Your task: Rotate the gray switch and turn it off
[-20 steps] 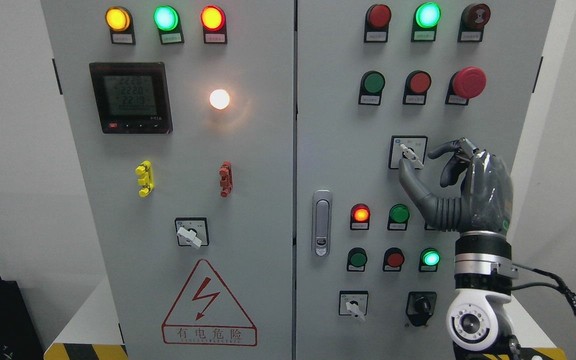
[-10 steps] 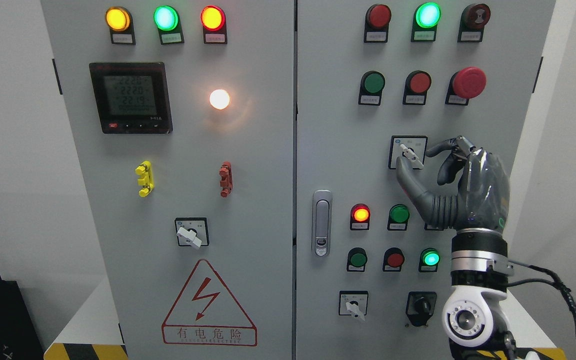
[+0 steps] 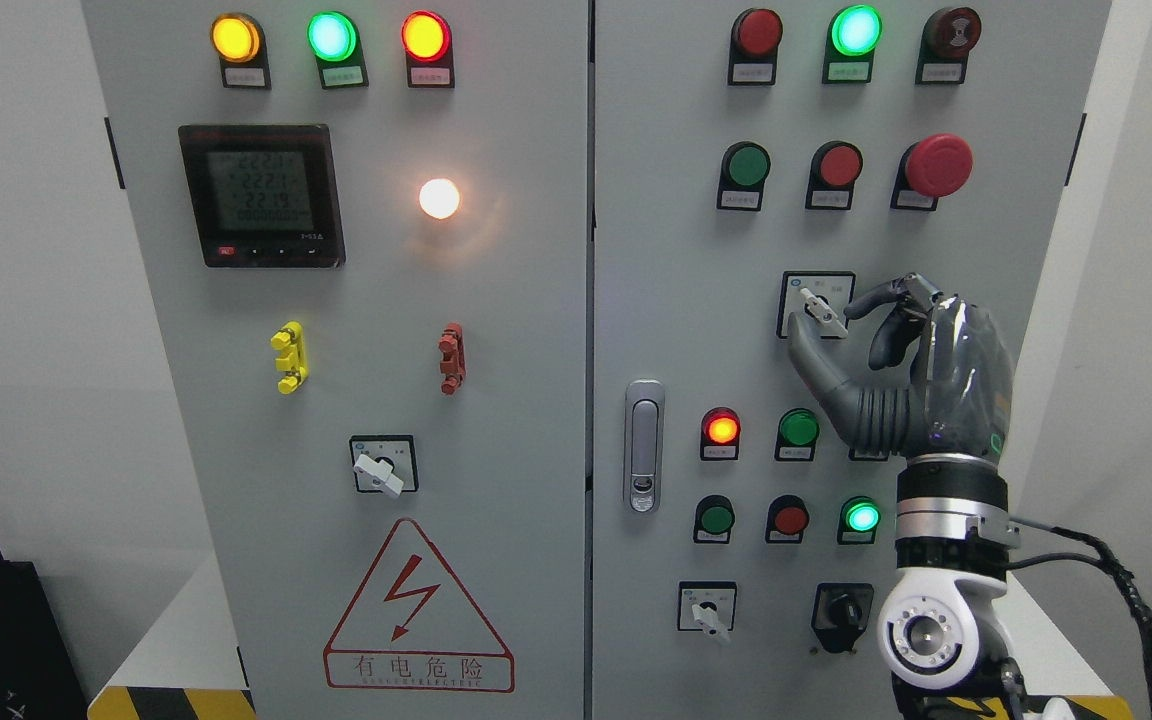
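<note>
The gray rotary switch (image 3: 820,307) sits in its black-framed plate on the right cabinet door, its white lever slanting from upper left to lower right. My right hand (image 3: 824,327) comes up from the lower right and brackets the lever. The thumb (image 3: 808,358) lies just below and left of it, and the index fingertip (image 3: 856,308) is at its right end. I cannot tell whether they touch it. The fingers are bent in and may hold the lever. The other fingers curl behind the index. The left arm is out of view.
Close by on the same door are a lit red lamp (image 3: 721,429), green buttons (image 3: 798,428), a red mushroom button (image 3: 938,165) and a door handle (image 3: 644,445). Similar switches sit at lower right (image 3: 706,608) and on the left door (image 3: 383,465). A black selector (image 3: 842,609) is beside my wrist.
My right hand has shifted left and slightly up toward the panel. Thumb and index finger still bracket the switch lever. The lever's angle is unchanged.
</note>
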{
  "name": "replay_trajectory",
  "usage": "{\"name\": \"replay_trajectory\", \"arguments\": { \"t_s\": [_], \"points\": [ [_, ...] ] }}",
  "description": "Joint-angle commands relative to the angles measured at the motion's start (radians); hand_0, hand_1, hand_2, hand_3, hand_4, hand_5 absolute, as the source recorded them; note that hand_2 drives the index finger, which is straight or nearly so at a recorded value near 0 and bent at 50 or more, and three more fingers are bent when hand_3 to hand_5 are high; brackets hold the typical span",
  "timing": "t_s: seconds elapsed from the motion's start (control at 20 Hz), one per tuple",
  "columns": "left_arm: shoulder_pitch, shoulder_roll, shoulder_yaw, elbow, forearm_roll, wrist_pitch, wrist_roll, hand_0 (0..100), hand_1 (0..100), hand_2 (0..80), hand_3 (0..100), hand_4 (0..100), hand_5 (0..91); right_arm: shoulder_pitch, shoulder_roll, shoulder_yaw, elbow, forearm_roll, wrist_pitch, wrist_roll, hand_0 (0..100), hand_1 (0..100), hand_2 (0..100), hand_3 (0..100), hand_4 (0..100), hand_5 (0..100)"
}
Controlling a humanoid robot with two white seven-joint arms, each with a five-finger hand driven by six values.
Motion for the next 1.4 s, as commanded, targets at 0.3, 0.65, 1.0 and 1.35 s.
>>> {"name": "replay_trajectory", "arguments": {
  "t_s": [0.3,0.65,1.0,1.35],
  "points": [
    [-0.009,0.000,0.008,-0.026,0.020,0.000,0.000,12,39,0.0,0,0,0.0,-0.007,-0.017,0.016,0.004,0.002,0.027,0.003,11,51,60,95,94,100],
    [-0.009,0.000,0.008,-0.026,0.020,0.000,0.000,12,39,0.0,0,0,0.0,-0.013,-0.018,0.016,0.004,0.002,0.029,0.003,12,51,60,96,94,100],
    [-0.009,0.000,0.009,-0.026,0.018,0.000,0.000,12,39,0.0,0,0,0.0,-0.021,-0.018,0.016,0.005,0.004,0.030,0.003,12,51,62,96,94,100],
    [-0.009,0.000,0.008,-0.026,0.020,0.000,0.000,12,39,0.0,0,0,0.0,-0.021,-0.018,0.018,0.010,0.007,0.030,0.005,12,51,63,96,94,100]
  ]
}}
